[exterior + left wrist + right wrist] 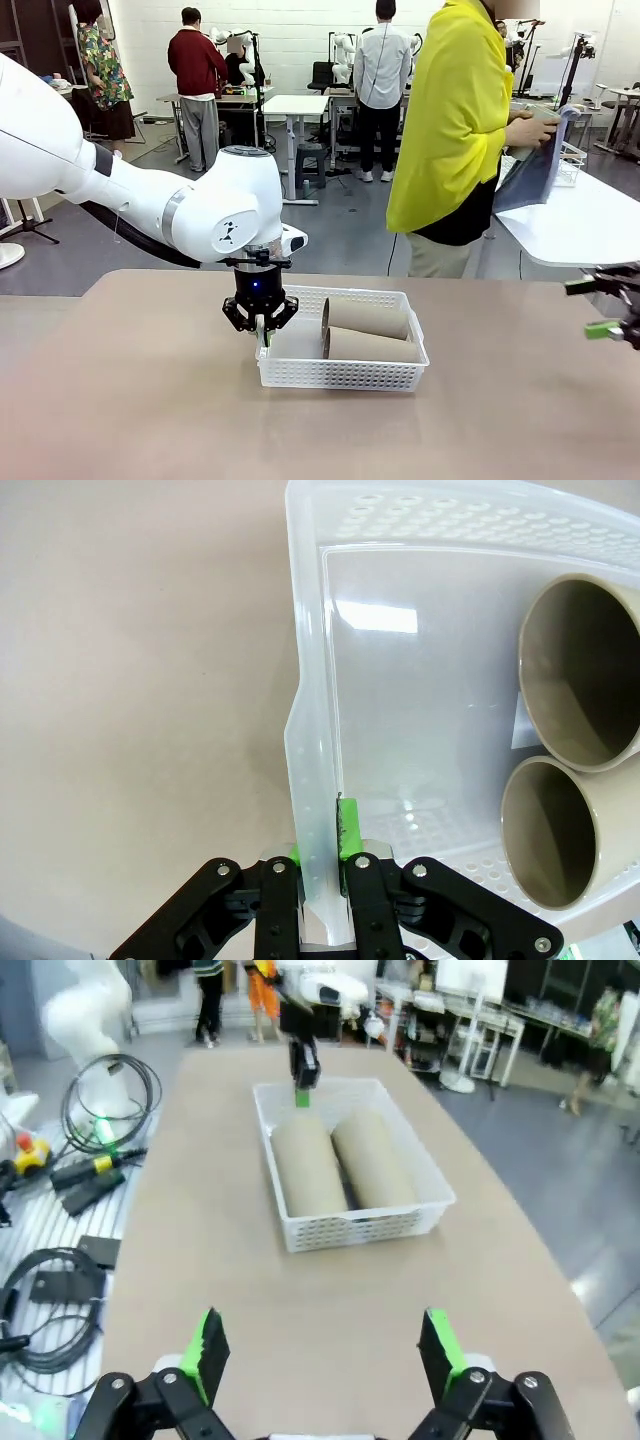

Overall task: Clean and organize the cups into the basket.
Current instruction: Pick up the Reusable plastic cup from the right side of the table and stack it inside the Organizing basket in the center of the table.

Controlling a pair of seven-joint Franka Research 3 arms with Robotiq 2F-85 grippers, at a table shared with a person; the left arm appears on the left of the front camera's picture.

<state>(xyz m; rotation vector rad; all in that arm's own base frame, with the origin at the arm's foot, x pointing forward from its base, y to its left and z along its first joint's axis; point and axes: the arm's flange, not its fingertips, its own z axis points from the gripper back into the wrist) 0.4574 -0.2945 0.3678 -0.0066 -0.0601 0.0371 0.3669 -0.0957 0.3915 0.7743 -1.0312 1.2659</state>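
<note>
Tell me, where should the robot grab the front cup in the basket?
Probably its open mouth. The front cup lies on its side in the basket, beside the other cup, so its body has little side room. Its mouth faces the basket's bare left part: come from there, one finger inside the rim.

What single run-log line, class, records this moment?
left gripper: shut on left end wall of white perforated plastic basket | right gripper: open, empty | two taupe tapered cups: lying side by side in basket

The plastic basket (310, 730) looks glossy, the taupe cups (580, 670) matt.
</note>
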